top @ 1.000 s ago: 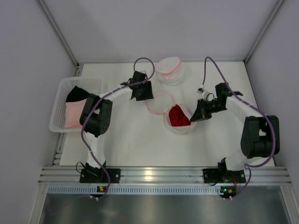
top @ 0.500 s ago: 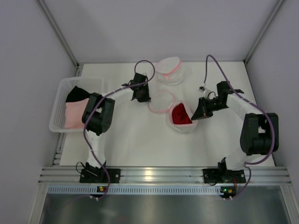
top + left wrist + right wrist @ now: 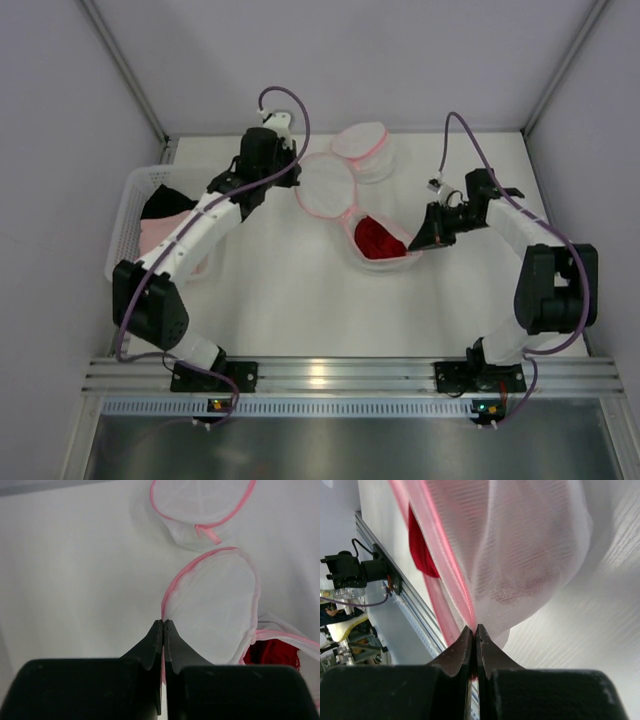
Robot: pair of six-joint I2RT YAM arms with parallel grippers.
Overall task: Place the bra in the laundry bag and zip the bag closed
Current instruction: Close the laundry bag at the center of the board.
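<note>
Bra (image 3: 376,238) in laundry bag (image 3: 325,186); white table (image 3: 300,295)

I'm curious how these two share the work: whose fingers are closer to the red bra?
Right. The right fingers pinch the bag at its rim, right beside the bra. The left fingers pinch the open flap at its rim, farther off.

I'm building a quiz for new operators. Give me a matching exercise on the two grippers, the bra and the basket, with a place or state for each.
1 left gripper
2 right gripper
3 bra
4 basket

A inside the open laundry bag
B at the left edge of the table
C shut on the round flap rim
D shut on the rim beside the bra

Pairs: 1-C, 2-D, 3-A, 4-B
</note>
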